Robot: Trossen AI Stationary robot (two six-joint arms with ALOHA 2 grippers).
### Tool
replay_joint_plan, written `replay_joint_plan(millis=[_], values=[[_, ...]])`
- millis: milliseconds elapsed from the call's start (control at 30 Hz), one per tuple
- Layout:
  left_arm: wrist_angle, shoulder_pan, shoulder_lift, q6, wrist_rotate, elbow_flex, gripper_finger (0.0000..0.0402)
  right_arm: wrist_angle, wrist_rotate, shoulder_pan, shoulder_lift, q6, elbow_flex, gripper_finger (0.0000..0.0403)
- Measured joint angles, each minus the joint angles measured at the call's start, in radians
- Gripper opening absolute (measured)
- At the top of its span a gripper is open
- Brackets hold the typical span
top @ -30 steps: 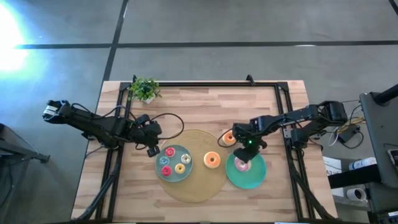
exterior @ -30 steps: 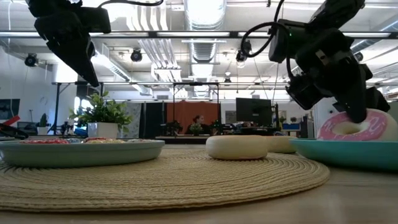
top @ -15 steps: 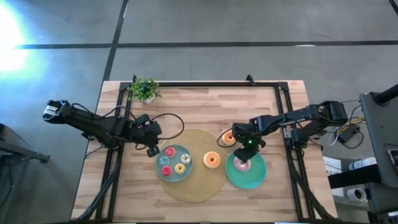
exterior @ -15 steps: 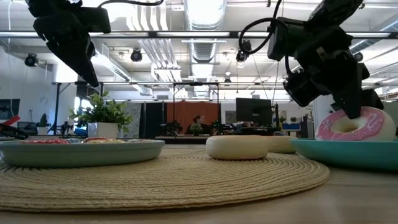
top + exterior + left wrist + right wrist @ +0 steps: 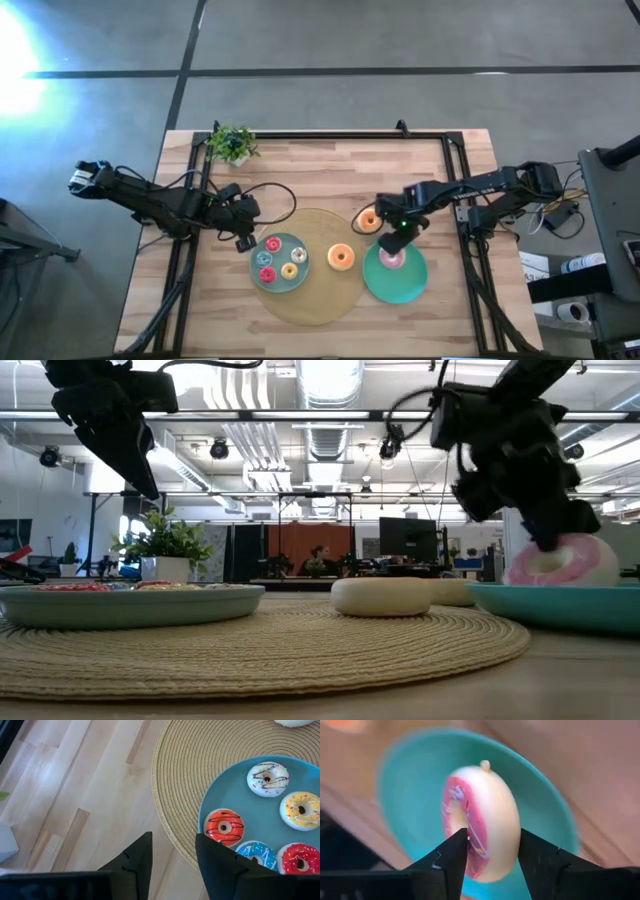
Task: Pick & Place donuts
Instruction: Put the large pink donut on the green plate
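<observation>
My right jaws (image 5: 487,852) clamp the large pink-iced toy donut (image 5: 481,822), tilted on edge over the round green plate (image 5: 400,278) near the desk's right edge. A thin grip might let it roll off. My left jaws (image 5: 170,857) wait apart.

Green plate (image 5: 545,810) blurred (its near rim cut off).
</observation>
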Motion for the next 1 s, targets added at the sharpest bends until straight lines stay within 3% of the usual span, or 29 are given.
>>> replay_joint_plan(millis=[167,533,1000], values=[[0.000,0.000,0.000,-0.002,0.000,0.000,0.0124,0.067,-0.126,-0.008,0.008,0.027,0.004,0.0151],[0.001,0.000,0.000,-0.011,0.000,0.000,0.0124,-0.083,0.184,0.003,0.012,-0.100,0.017,0.0148],[0.001,0.000,0.000,-0.012,0.000,0.000,0.0124,-0.075,0.098,0.006,0.030,-0.175,0.078,0.0198]])
